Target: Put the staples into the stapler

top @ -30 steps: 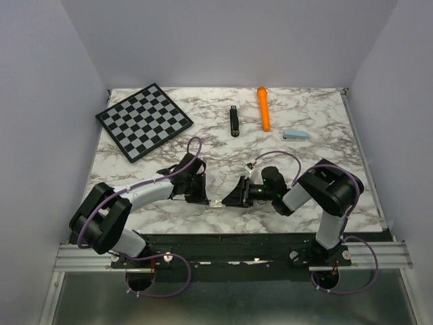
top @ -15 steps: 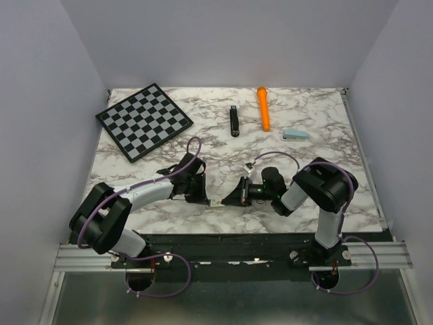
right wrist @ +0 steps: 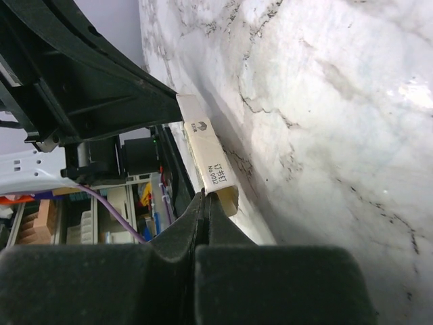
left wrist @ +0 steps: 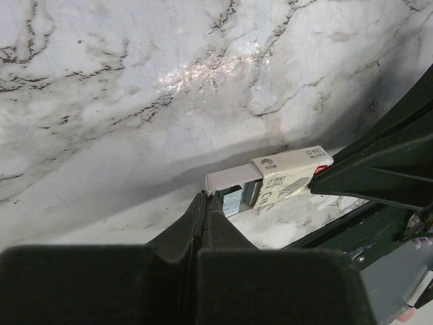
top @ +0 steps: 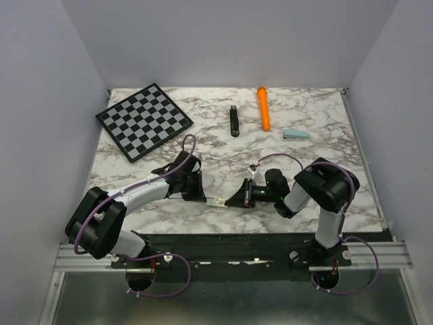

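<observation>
A small cream staple box point(top: 216, 202) hangs between my two grippers at the near middle of the table. In the left wrist view its printed sleeve point(left wrist: 287, 177) is slid partly off the pale inner tray point(left wrist: 230, 179), and the silvery staples point(left wrist: 232, 202) show inside. My left gripper point(left wrist: 203, 201) is shut on the tray's edge. My right gripper point(right wrist: 210, 196) is shut on the sleeve's end point(right wrist: 211, 162). The black stapler point(top: 234, 121) lies closed at the far middle, away from both grippers.
A chessboard point(top: 143, 120) lies at the far left. An orange marker point(top: 263, 107) lies right of the stapler, and a pale blue little box point(top: 295, 134) sits further right. The table's near edge runs just below the grippers.
The grippers have drawn slightly apart, and more of the box shows between them. The left wrist has shifted a little away from the near edge.
</observation>
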### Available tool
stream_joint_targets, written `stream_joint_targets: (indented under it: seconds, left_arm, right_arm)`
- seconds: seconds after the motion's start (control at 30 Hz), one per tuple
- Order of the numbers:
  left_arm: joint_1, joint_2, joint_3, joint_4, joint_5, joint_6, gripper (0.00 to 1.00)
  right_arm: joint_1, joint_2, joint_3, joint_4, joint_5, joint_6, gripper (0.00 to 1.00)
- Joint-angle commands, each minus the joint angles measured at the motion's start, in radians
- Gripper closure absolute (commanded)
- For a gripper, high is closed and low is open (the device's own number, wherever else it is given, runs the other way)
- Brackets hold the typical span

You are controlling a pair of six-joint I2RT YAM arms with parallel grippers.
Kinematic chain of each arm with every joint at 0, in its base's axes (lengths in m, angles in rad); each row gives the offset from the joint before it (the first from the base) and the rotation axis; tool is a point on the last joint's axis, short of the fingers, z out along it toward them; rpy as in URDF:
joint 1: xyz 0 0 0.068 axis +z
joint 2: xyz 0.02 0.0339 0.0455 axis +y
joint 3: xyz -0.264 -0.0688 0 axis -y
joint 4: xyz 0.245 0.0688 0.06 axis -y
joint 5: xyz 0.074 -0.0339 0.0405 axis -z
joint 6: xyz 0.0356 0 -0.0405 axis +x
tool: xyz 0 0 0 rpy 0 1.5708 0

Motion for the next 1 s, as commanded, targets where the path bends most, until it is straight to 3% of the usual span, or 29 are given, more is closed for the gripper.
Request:
stream_joint_targets:
  seconds: [0.0,0.53,0.8,0.83,0.97]
  left_arm:
    - [0.008,-0.008,-0.01,-0.031,0.001,0.028,1.0]
    - [0.027,-0.005,-0.007,-0.073,-0.028,0.068,1.0]
    - [0.027,-0.004,-0.011,-0.068,-0.033,0.062,1.0]
    - [0.027,-0.005,-0.011,-0.067,-0.034,0.06,1.0]
    - [0.027,-0.016,-0.007,-0.076,-0.043,0.054,1.0]
  right_arm:
    - [-0.011,-0.011,-0.019,0.045,-0.001,-0.036,0.99]
    - [-0.06,-0.042,-0.075,0.005,-0.031,-0.073,0.99]
    - [-0.072,-0.1,-0.075,-0.148,-0.016,-0.145,0.99]
    - [-0.072,-0.105,-0.073,-0.16,-0.012,-0.148,0.99]
    - [-0.072,-0.132,-0.071,-0.208,-0.002,-0.166,0.79]
